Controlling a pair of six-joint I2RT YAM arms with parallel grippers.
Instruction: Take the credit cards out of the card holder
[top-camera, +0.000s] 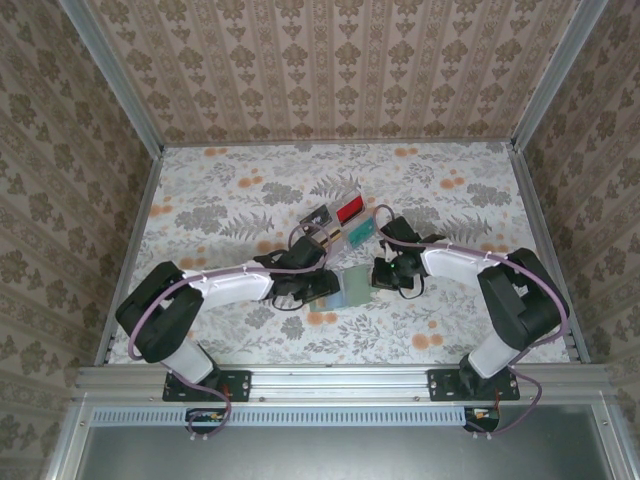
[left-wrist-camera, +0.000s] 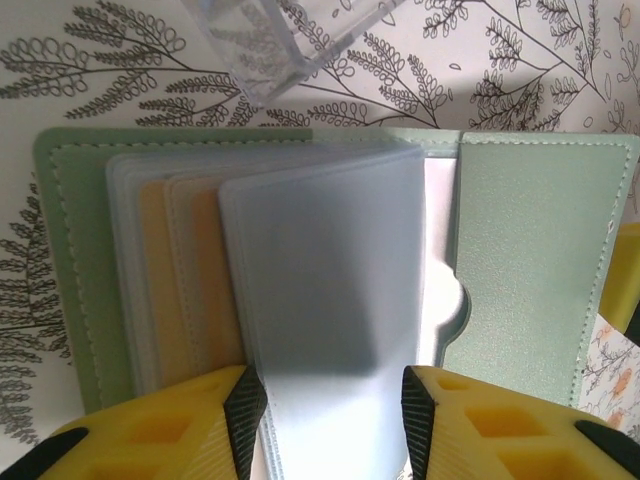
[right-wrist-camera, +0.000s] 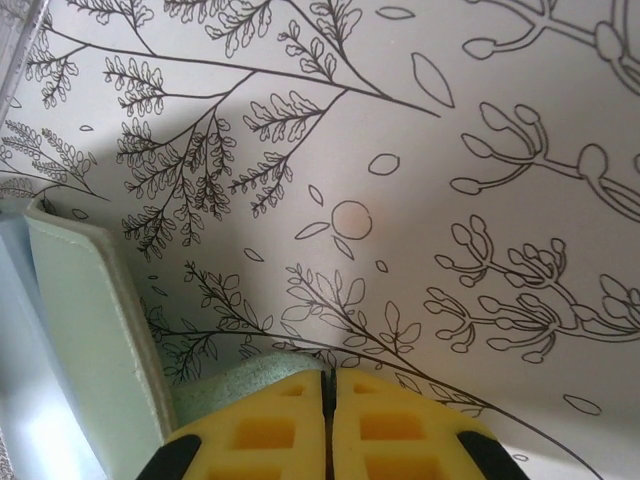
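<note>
The card holder (top-camera: 348, 287) is lying open on the flower-patterned table (top-camera: 215, 190), near the middle and toward the near edge. Its two pale green panels are spread flat and its clear sleeves (left-wrist-camera: 330, 290) are fanning up from the crease. A tan card (left-wrist-camera: 190, 290) is showing through the sleeves over the left panel, so I judge that at least this one is not yet out. Four cards are lying outside, at about 12 o'clock from the holder: the black card (top-camera: 318, 216), the red card (top-camera: 350, 210) at its 3 o'clock, the gold-and-black striped card below the black one, and the teal card (top-camera: 362, 233) nearest the holder.

The right gripper (right-wrist-camera: 328, 385) is sitting at the holder's 3 o'clock with its jaws closed tight together and its tips bearing on the outer edge of the right panel. It seems to be pinning the soft wallet so that it is not sliding or folding shut while the other arm is working.

The left gripper (left-wrist-camera: 325, 400) is standing at the holder's 9 o'clock with its jaws about half apart, and the foremost sleeve is rising between them. That sleeve is blurred, so I cannot tell whether the pads are touching its edges. A clear plastic block (left-wrist-camera: 270, 50) is standing just beyond the holder at 12 o'clock in the left wrist view.
</note>
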